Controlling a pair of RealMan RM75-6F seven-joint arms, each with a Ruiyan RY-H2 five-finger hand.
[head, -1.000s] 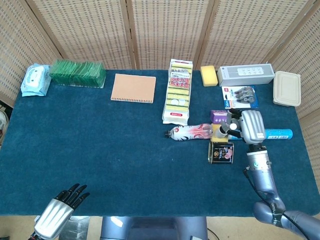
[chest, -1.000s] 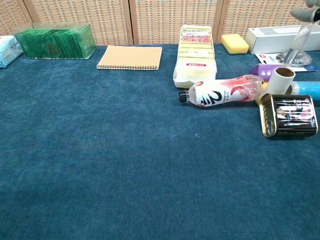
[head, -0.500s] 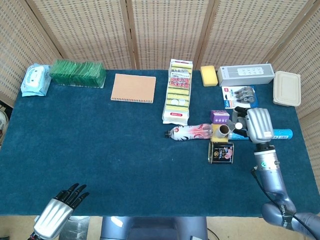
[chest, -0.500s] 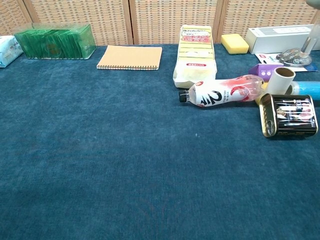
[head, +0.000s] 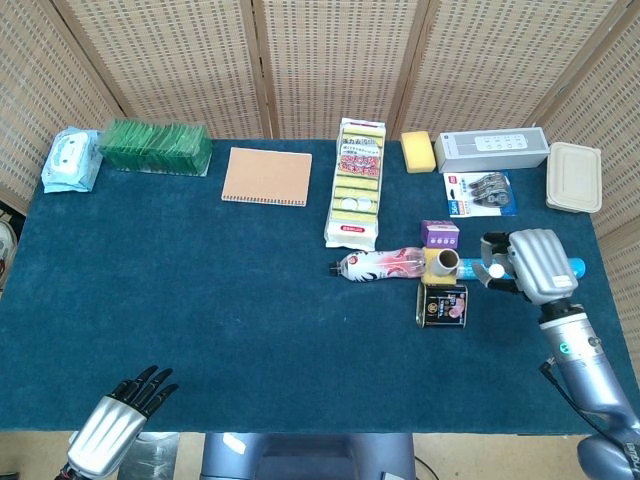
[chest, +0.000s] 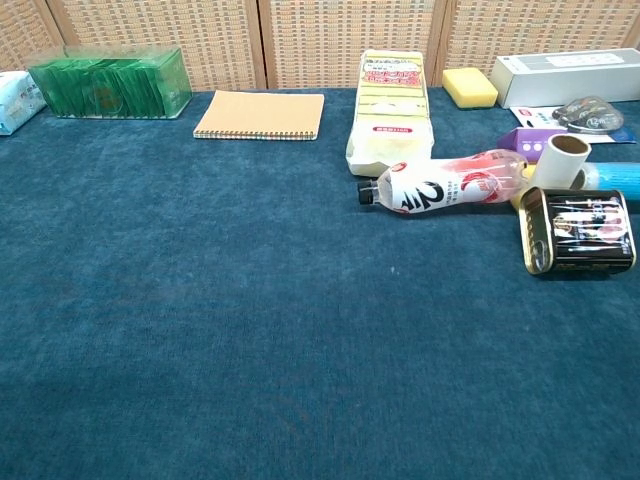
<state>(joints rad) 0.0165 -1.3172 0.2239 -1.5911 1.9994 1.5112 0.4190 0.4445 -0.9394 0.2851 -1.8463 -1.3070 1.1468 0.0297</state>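
Where legible, a large "2" on bottle (chest: 445, 181) beside tin (chest: 580, 231).

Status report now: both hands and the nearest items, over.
Left hand open, low at table edge. Right hand nearly closed, holding nothing, above blue tube. Paper roll and tin can beside it.

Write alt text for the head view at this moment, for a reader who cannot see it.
The robot's right hand hovers nearly closed above a blue tube at the right of a blue table, beside a cardboard roll, a lying bottle and a dark can. The left hand rests open at the near edge.
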